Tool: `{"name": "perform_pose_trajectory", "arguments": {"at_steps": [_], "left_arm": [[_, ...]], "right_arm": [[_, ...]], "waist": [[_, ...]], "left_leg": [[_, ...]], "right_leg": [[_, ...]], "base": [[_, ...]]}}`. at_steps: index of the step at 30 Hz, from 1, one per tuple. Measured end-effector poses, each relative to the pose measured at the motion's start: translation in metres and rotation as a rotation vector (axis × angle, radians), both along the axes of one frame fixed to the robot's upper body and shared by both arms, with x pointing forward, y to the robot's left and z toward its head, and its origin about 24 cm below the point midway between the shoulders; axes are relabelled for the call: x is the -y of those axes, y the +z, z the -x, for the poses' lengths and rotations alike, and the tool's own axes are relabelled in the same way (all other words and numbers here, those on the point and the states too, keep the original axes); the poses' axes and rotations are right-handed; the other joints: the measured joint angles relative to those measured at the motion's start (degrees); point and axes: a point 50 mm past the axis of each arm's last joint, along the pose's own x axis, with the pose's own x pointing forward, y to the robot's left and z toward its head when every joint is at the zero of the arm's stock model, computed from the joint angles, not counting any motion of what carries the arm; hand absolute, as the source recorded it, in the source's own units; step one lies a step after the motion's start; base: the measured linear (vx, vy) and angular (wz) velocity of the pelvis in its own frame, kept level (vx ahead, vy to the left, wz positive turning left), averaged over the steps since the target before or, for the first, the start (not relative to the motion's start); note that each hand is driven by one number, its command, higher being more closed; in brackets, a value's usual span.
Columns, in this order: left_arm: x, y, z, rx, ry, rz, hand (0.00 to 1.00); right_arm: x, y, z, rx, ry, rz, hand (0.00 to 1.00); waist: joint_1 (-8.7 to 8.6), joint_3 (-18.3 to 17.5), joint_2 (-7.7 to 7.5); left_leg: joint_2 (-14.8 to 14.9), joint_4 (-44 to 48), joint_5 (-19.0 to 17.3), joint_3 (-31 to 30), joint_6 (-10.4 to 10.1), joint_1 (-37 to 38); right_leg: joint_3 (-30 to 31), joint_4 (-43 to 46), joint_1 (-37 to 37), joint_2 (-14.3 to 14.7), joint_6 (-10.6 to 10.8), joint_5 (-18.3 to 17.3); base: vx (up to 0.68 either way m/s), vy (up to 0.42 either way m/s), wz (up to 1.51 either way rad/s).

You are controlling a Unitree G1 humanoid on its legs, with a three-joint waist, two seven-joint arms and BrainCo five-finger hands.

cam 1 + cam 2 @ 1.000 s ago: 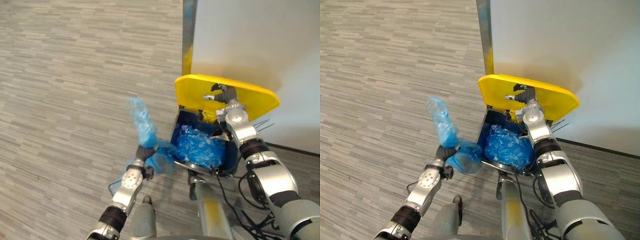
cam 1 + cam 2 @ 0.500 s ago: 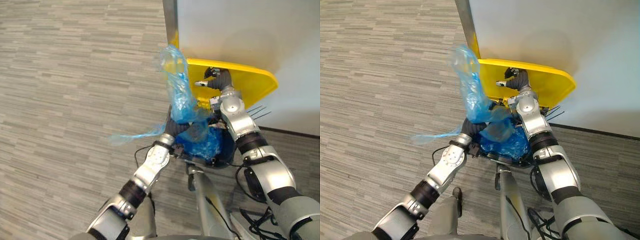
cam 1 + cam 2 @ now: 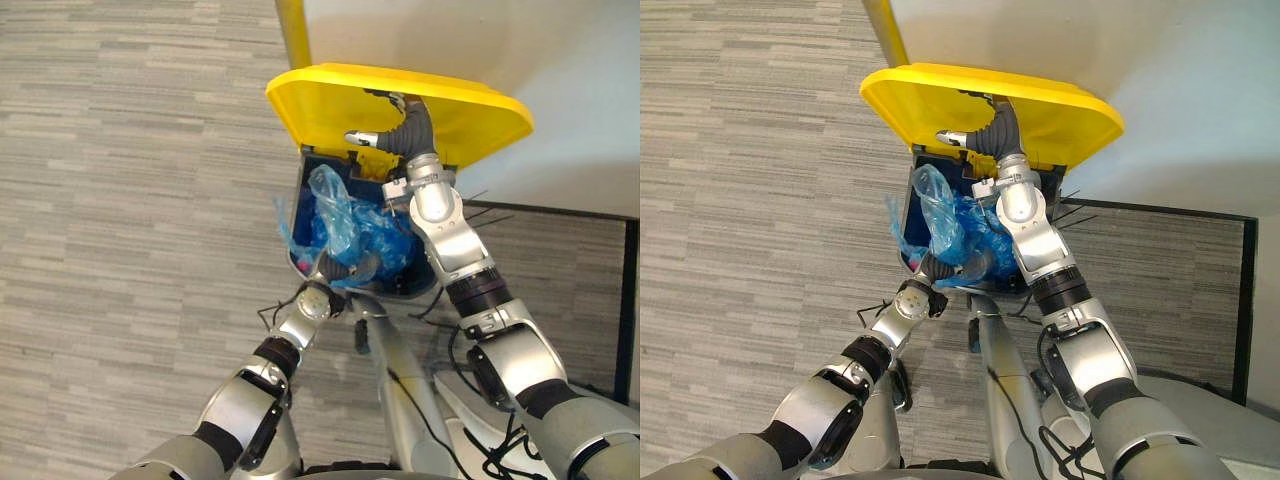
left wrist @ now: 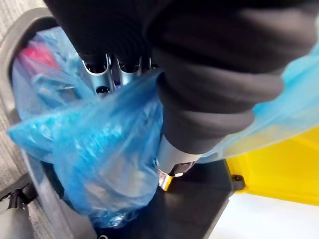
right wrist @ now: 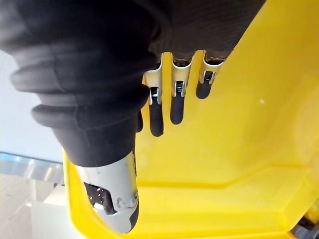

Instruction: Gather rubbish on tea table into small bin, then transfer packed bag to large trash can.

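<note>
Left eye view: a large dark blue plastic trash can (image 3: 304, 205) stands hard against a white wall panel (image 3: 480, 40), with a yellow upright strip (image 3: 292, 28) at the panel's edge. Its broad yellow plastic lid (image 3: 320, 105) is tilted up and back toward the wall, so the mouth of the can is open toward the robot. Grey striped carpet floor (image 3: 120, 200) lies open on the robot's left. On the right, a dark-framed panel (image 3: 1240, 300) closes off the floor beside the wall.

The right hand (image 3: 388, 140) is raised under the lid. In the right wrist view its fingers (image 5: 174, 107) are straight and side by side, flat against the lid's yellow underside.

The left hand (image 3: 335, 272) is at the near rim of the can, letting go of a pale blue, see-through crumpled plastic bag (image 3: 340, 205). In the left wrist view the plastic is loose between the half-open fingers (image 4: 97, 74) and the thumb. The bag's loose top stands up above the hand, and its body hangs over the can's mouth, inside the grey rim (image 4: 20, 30). Deeper blue crumpled plastic (image 3: 390, 235) fills the can beneath it, with something pink (image 4: 35, 55) showing through near the rim.
</note>
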Motion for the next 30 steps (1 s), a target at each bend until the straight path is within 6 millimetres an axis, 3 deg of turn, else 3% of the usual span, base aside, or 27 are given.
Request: {"name": "perform_pose_trajectory", "arguments": {"at_steps": [5,8,10,11,13,14,16,18,20,21,22,23,24,25,26,27,28,29,30], "left_arm": [[0.010,-0.006,0.007,-0.021,-0.022,0.012,0.00],[0.009,-0.008,0.008,-0.031,-0.016,0.016,0.00],[0.007,-0.011,0.009,-0.037,-0.010,0.018,0.00],[0.000,-0.020,0.014,-0.063,0.005,0.016,0.00],[-0.024,-0.044,0.027,-0.129,0.054,-0.017,0.00],[-0.042,-0.059,0.037,-0.174,0.090,-0.044,0.00],[-0.070,-0.070,0.043,-0.205,0.154,-0.071,0.00],[-0.106,-0.082,0.058,-0.234,0.249,-0.065,0.00],[-0.135,-0.093,0.076,-0.269,0.328,-0.073,0.00],[-0.154,-0.102,0.091,-0.303,0.382,-0.078,0.00],[-0.165,-0.109,0.104,-0.338,0.429,-0.072,0.00],[-0.175,-0.114,0.114,-0.363,0.472,-0.063,0.00],[-0.191,-0.124,0.137,-0.415,0.544,-0.059,0.00],[-0.199,-0.132,0.155,-0.460,0.579,-0.055,0.00],[-0.202,-0.138,0.171,-0.498,0.599,-0.053,0.00],[-0.203,-0.141,0.180,-0.513,0.605,-0.052,0.00],[-0.204,-0.144,0.195,-0.539,0.630,-0.032,0.00],[-0.203,-0.147,0.201,-0.552,0.657,-0.005,0.00],[-0.202,-0.148,0.203,-0.556,0.678,0.022,0.00]], "right_arm": [[0.000,-0.002,0.000,-0.006,0.006,0.006,0.00],[0.005,-0.013,0.000,-0.035,-0.006,0.016,0.00],[0.020,-0.031,0.001,-0.083,-0.044,0.035,0.00],[0.028,-0.052,0.002,-0.144,-0.058,0.052,0.00],[0.032,-0.087,0.008,-0.250,-0.070,0.056,0.00],[0.041,-0.115,0.015,-0.332,-0.085,0.063,0.00],[0.054,-0.145,0.027,-0.422,-0.115,0.055,0.00],[0.068,-0.188,0.049,-0.562,-0.156,0.027,0.00],[0.073,-0.222,0.072,-0.677,-0.163,0.028,0.00],[0.077,-0.243,0.089,-0.753,-0.171,0.021,0.00],[0.080,-0.258,0.103,-0.810,-0.178,0.025,0.00],[0.083,-0.268,0.111,-0.856,-0.182,0.036,0.00],[0.092,-0.293,0.135,-0.970,-0.205,0.037,0.00],[0.100,-0.313,0.160,-1.069,-0.237,0.014,0.00],[0.106,-0.329,0.186,-1.154,-0.273,-0.017,0.00],[0.108,-0.336,0.200,-1.191,-0.287,-0.032,0.00],[0.112,-0.348,0.229,-1.269,-0.321,-0.058,0.00],[0.114,-0.353,0.243,-1.304,-0.345,-0.064,0.00],[0.116,-0.354,0.248,-1.315,-0.358,-0.067,0.00]], "waist": [[-0.34,0.0,-0.01],[-0.83,-0.1,-0.01],[-1.21,-0.1,-0.16],[-1.13,-0.2,-0.22],[-1.47,-0.8,-0.43],[-1.39,-2.4,-0.35],[-0.65,-3.1,-0.35],[0.22,-3.8,-1.68],[0.05,-5.4,-3.41],[0.65,-6.0,-3.97],[1.31,-6.0,-3.25],[1.31,-6.2,-3.48],[0.89,-6.3,-3.58],[0.75,-6.7,-2.76],[0.93,-8.0,-3.35],[1.06,-8.6,-3.80],[1.23,-10.0,-3.83],[1.33,-11.5,-4.70],[1.41,-11.9,-4.60]], "left_leg": [[-0.3,-1.2,0.1,0.7,-0.2,1.6],[-1.1,2.5,-0.5,0.5,-0.1,2.8],[-2.3,1.4,-1.9,0.0,0.6,3.4],[-2.8,-1.0,-2.2,-0.1,1.1,5.4],[-3.5,-5.5,-2.0,-1.0,0.8,9.5],[-3.9,-5.5,-1.9,-3.2,0.7,10.5],[-4.9,-3.2,-1.9,-5.5,0.7,11.0],[-8.3,-2.6,-1.1,-7.0,3.3,13.4],[-10.5,-2.8,0.4,-5.8,5.8,14.3],[-10.5,-4.0,2.5,-4.0,7.6,14.8],[-9.9,-4.8,3.3,-0.9,8.2,14.8],[-9.4,-5.1,3.6,0.2,8.2,15.1],[-8.9,-6.3,4.8,0.5,8.1,16.0],[-8.6,-7.8,6.0,0.3,7.7,16.9],[-8.6,-9.5,7.2,0.1,7.0,17.1],[-8.6,-10.1,7.7,0.2,6.7,17.0],[-8.7,-10.5,8.3,-0.1,5.9,15.5],[-8.3,-10.4,8.4,-0.4,5.5,13.9],[-8.0,-10.4,8.6,-0.3,5.0,13.0]], "right_leg": [[0.0,0.5,0.2,-0.2,-1.0,-0.6],[-1.8,1.5,0.9,-1.2,-1.2,-0.8],[-2.9,2.3,1.9,-3.5,-1.5,-0.9],[-3.2,1.3,4.3,-4.5,-1.1,-0.7],[-4.4,-1.8,8.9,-5.3,-0.6,-0.3],[-6.3,-3.0,10.8,-5.6,-0.7,-0.3],[-8.2,-4.1,13.7,-5.6,-0.7,-0.1],[-8.0,-6.8,17.6,-5.9,-2.3,2.7],[-7.3,-10.0,19.7,-7.5,-0.9,4.3],[-8.0,-11.3,20.5,-8.5,3.2,2.6],[-7.4,-4.5,17.3,-9.3,3.3,0.2],[-6.0,5.0,14.9,-9.6,-0.9,-1.0],[-3.3,21.9,13.1,-9.9,-4.4,-4.0],[-1.0,30.9,13.5,-10.1,-4.2,-6.0],[2.0,36.1,15.8,-10.2,-3.4,-8.0],[4.0,36.7,17.6,-10.1,-2.4,-8.8],[7.8,30.1,23.4,-9.9,2.0,-12.8],[7.4,22.2,27.0,-9.8,1.7,-18.8],[6.2,18.4,28.1,-9.9,-0.2,-21.1]], "base": [[0.05,-0.074,-0.01],[0.03,-0.013,0.14],[-0.04,0.026,0.53],[-0.10,-0.020,0.52],[-0.05,-0.033,0.58],[0.01,-0.029,0.58],[-0.02,-0.004,0.45],[-0.10,0.075,0.05],[-0.21,0.132,-0.21],[-0.34,0.112,-0.57],[-0.32,0.056,-0.68],[-0.30,-0.025,-0.52],[-0.19,-0.047,-0.21],[-0.14,-0.068,-0.09],[-0.07,-0.081,0.00],[-0.06,-0.170,-0.04],[-0.06,-0.258,-0.11],[-0.06,-0.283,-0.12],[-0.05,-0.265,-0.08]]}}
